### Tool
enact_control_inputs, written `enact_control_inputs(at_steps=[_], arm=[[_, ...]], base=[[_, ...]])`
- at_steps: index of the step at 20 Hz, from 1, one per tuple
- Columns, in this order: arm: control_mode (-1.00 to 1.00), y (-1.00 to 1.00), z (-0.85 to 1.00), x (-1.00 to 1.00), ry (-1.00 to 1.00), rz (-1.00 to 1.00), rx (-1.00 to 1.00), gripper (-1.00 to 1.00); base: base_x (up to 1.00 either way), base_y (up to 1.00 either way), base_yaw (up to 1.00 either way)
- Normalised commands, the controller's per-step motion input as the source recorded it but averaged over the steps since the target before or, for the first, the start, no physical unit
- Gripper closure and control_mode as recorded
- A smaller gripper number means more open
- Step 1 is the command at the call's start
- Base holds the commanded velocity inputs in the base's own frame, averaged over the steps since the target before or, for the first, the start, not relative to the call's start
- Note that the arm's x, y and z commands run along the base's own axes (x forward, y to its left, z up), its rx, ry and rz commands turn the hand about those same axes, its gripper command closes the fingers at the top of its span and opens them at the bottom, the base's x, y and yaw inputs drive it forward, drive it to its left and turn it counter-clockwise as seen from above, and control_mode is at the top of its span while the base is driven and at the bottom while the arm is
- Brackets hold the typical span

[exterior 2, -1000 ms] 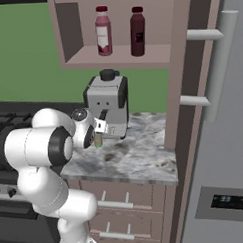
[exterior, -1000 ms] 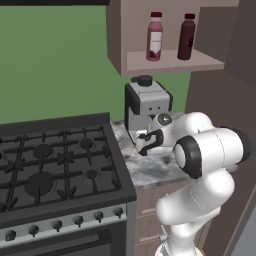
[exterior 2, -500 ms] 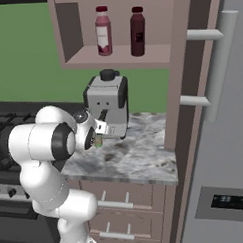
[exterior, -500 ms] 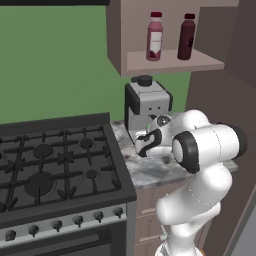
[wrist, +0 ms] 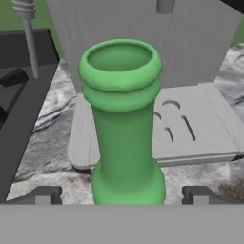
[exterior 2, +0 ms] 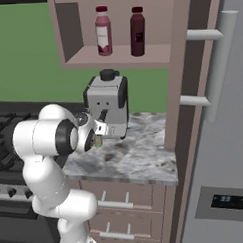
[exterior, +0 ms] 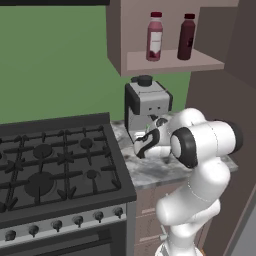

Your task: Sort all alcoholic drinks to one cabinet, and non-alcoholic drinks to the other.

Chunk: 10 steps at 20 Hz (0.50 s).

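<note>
the white arm's two-finger gripper (wrist: 122,194) is hovering with its jaws standing wide, one dark fingertip (wrist: 44,194) on either side of the slim green long-necked bottle (wrist: 123,119), not touching it. the bottle is standing upright on the grey marbled counter (exterior 2: 135,160), just in front of the grey boxy coffee machine (exterior 2: 108,107) and its drip tray (wrist: 190,128). up on the open cabinet shelf (exterior: 172,61), the pink bottle with white label and dark red cap (exterior: 154,37) and the dark maroon bottle (exterior: 186,37) are standing side by side. the black gas stove (exterior: 50,167) is sitting beside the counter.
</note>
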Motion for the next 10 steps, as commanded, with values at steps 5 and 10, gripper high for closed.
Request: enact_control_inputs(at_steps=[5, 10], arm=[[-1.00, -0.01, 0.00, 0.22, 0.00, 0.01, 0.01, -1.00], [-1.00, -0.04, -0.07, 0.21, 0.00, 0.01, 0.01, -1.00]], base=[[0.00, 0.00, 0.00], [0.00, 0.00, 0.00]])
